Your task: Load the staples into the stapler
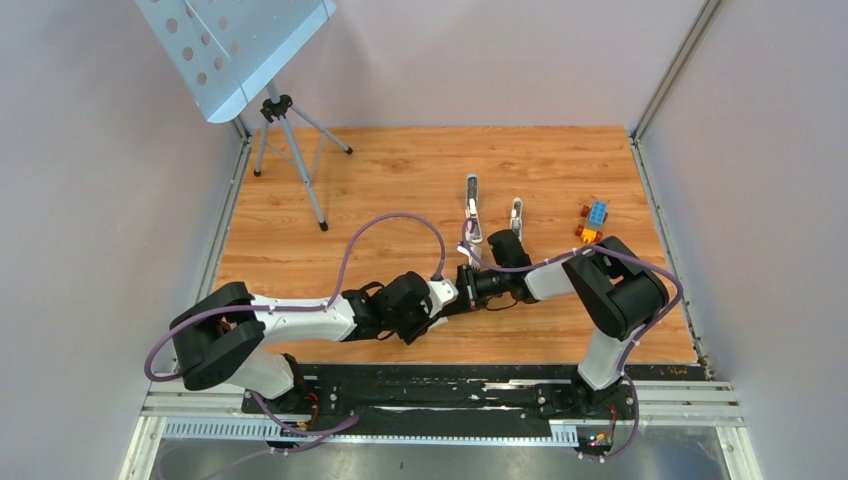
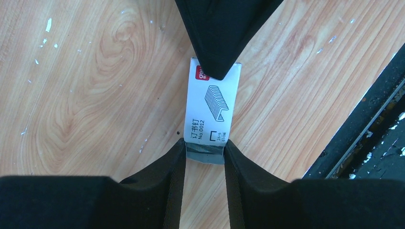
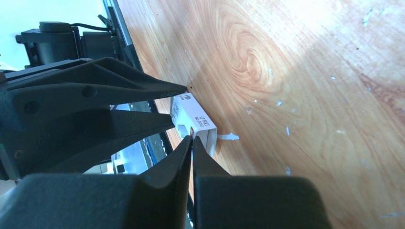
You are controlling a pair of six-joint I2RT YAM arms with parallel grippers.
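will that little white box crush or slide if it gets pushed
Probably light and thin-walled: the box looks like printed card, so a hard squeeze may dent it. If laid flat on smooth wood, it would likely slide, not roll or tip. The staples poke out one end, so they may slip free.

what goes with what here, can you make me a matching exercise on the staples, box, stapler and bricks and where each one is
Things:
1. staples
2. box
3. stapler
4. bricks

Places or states:
a. colourful, right of the stapler, untouched
b. white, with the right gripper tip on one end
c. grey, poking out of the box's end, pinched by the left gripper
d. on the table, just beyond both grippers

Pairs: 1-c, 2-b, 3-d, 4-a
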